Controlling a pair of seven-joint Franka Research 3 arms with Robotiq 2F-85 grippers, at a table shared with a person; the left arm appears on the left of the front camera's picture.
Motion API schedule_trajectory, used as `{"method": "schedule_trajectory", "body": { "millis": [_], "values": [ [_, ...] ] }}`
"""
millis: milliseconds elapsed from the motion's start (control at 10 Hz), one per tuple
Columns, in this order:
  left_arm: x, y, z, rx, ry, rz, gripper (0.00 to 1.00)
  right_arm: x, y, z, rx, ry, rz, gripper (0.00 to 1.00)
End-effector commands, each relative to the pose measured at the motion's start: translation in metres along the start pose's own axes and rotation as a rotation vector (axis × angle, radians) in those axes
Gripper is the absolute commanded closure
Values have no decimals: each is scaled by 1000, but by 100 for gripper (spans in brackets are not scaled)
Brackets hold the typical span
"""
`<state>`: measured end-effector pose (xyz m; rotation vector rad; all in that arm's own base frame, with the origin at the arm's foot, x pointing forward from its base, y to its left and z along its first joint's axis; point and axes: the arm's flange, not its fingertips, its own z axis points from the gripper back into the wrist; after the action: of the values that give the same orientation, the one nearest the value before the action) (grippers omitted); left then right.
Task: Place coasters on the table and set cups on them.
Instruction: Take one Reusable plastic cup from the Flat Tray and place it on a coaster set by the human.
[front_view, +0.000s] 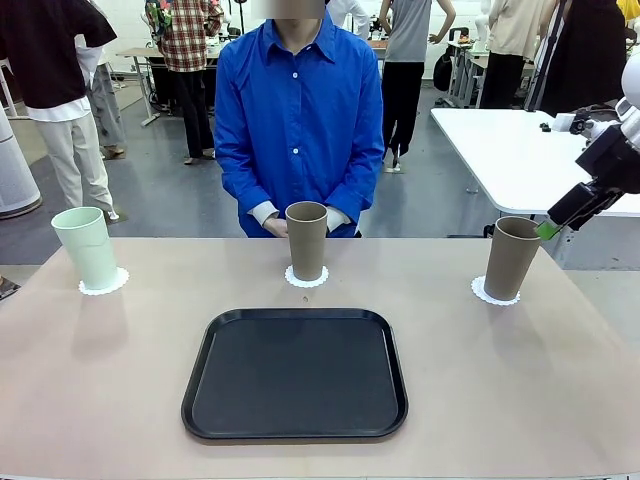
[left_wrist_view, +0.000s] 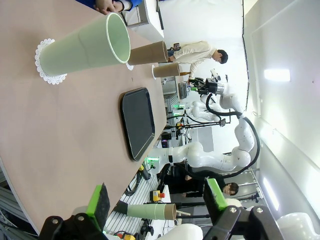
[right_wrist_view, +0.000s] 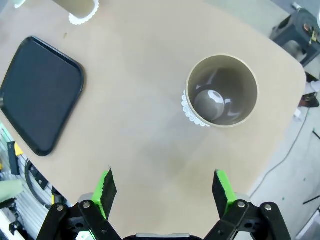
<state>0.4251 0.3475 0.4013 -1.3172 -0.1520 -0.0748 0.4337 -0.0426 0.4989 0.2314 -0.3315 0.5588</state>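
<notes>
Tan on my right (front_view: 512, 258), tan in the middle (front_view: 306, 240), mint on my left (front_view: 87, 247): all three cups stand on their coasters (front_view: 494, 293) on the table (front_view: 120, 380), so I judge the setting done and only pulling clear remains. My right gripper (right_wrist_view: 162, 186) hangs beside the right cup, jaws wide, holding nothing; my left gripper (left_wrist_view: 156, 200) is likewise spread and empty.

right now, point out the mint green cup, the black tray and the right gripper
mint green cup (front_view: 88, 247): front view, middle of its outer wall
black tray (front_view: 295, 372): front view, bare flat floor
right gripper (right_wrist_view: 164, 192): right wrist view, midway between its open fingertips
</notes>
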Motion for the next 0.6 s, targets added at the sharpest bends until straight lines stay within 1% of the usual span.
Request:
{"method": "schedule_trajectory", "body": {
  "millis": [0, 500],
  "values": [
    [-1, -2, 1, 6, -1, 4, 0, -2, 0, 0, -3, 3, 20, 0],
    [-1, -2, 1, 6, -1, 4, 0, -2, 0, 0, -3, 3, 20, 0]
  ]
}}
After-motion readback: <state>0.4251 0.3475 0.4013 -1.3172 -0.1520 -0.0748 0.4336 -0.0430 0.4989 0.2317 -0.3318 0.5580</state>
